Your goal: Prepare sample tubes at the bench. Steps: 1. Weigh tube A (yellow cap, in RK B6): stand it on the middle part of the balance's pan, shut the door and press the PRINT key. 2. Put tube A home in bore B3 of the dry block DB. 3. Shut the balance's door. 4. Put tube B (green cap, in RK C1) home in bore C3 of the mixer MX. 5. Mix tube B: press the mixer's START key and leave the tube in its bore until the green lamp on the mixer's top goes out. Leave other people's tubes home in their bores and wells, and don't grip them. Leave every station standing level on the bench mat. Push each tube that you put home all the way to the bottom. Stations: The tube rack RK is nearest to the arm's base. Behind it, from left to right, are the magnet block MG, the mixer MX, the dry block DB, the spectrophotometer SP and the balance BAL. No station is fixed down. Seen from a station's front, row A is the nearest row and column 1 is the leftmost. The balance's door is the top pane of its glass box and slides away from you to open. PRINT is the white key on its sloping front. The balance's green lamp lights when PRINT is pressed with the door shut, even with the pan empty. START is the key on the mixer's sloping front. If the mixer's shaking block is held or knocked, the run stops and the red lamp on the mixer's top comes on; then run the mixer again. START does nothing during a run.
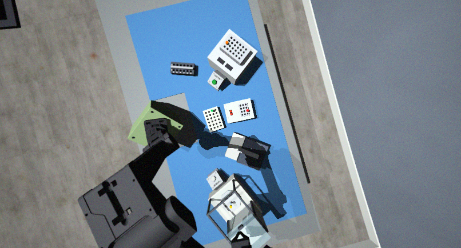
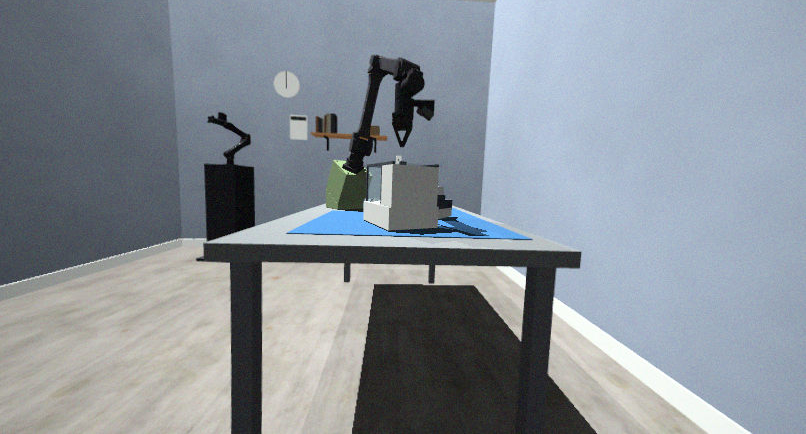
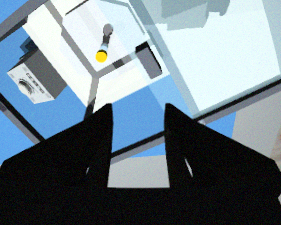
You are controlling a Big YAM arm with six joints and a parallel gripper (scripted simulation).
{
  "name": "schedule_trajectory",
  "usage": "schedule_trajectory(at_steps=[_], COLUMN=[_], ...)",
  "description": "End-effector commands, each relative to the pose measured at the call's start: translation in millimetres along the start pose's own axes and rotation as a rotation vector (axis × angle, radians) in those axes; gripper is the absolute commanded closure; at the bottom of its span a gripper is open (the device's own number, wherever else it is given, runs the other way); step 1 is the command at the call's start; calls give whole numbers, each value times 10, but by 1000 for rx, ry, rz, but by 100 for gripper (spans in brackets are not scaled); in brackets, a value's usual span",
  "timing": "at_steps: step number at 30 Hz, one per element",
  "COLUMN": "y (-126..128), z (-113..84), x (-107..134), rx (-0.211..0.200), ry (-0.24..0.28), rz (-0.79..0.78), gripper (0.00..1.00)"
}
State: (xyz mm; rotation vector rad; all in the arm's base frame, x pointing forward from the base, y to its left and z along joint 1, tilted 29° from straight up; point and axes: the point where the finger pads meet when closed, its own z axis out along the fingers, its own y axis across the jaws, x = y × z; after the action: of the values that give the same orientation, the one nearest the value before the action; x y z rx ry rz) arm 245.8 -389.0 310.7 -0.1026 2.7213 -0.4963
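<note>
Tube A, yellow cap (image 1: pixel 230 206) (image 3: pixel 101 56), stands on the pan inside the balance (image 2: pixel 414 197). It leans in the wrist view, perhaps from perspective. The balance's glass door (image 1: pixel 258 238) (image 3: pixel 230 64) is slid back, past the box's rear. The white PRINT key (image 1: pixel 213 178) (image 3: pixel 26 86) is on the front. My gripper (image 1: pixel 239 234) (image 2: pixel 401 144) (image 3: pixel 138 112) is partly open and empty, above the box near its rear and the door's dark handle. Tube B, green cap (image 1: pixel 211 110), stands in the tube rack (image 1: pixel 214 118). The dry block (image 1: pixel 235 116) and mixer (image 1: pixel 238 68) stand level. No lit lamp is discernible.
The magnet block (image 1: pixel 182 66) is at the far left of the bench. An orange-capped tube (image 1: pixel 227 42) is in the mixer and a red-capped one (image 1: pixel 247 110) in the dry block. The spectrophotometer (image 1: pixel 238 139) stands between dry block and balance. The balance's dark frame posts rise below my fingers.
</note>
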Motion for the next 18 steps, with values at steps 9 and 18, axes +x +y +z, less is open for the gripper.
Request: schedule_trajectory(at_steps=[9,18], y=[-240,-237], z=[-113,-112], x=[-202,-206], rx=[7,7], ry=[-9,-8], rz=[-424,-541], gripper=[70,70])
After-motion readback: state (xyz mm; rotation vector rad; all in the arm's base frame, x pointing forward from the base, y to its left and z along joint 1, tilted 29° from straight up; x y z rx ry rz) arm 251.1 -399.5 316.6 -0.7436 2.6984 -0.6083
